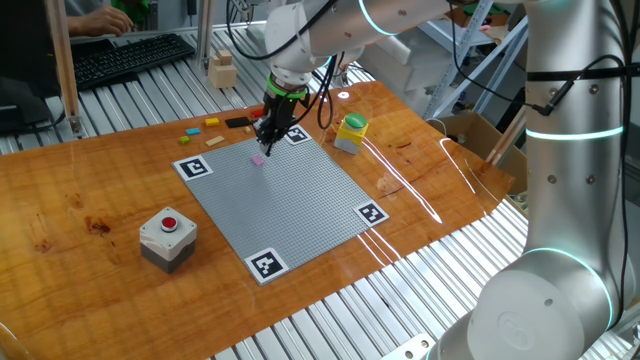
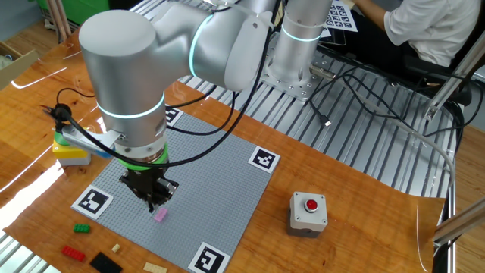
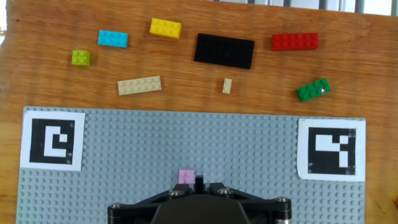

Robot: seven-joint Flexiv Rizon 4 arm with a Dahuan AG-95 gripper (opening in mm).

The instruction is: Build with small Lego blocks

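Nearest you, the gripper (image 3: 199, 185) stands with its jaws nearly closed and holding nothing you can see, the pink brick (image 3: 185, 177) seated on the grey baseplate (image 3: 186, 140) just beside the fingertips, toward the loose bricks beyond.

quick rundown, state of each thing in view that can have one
pincer: shut, pointing down beside the pink brick
pink brick: seated on the grey baseplate
black plate: loose on the wooden table
red button: no hand on it
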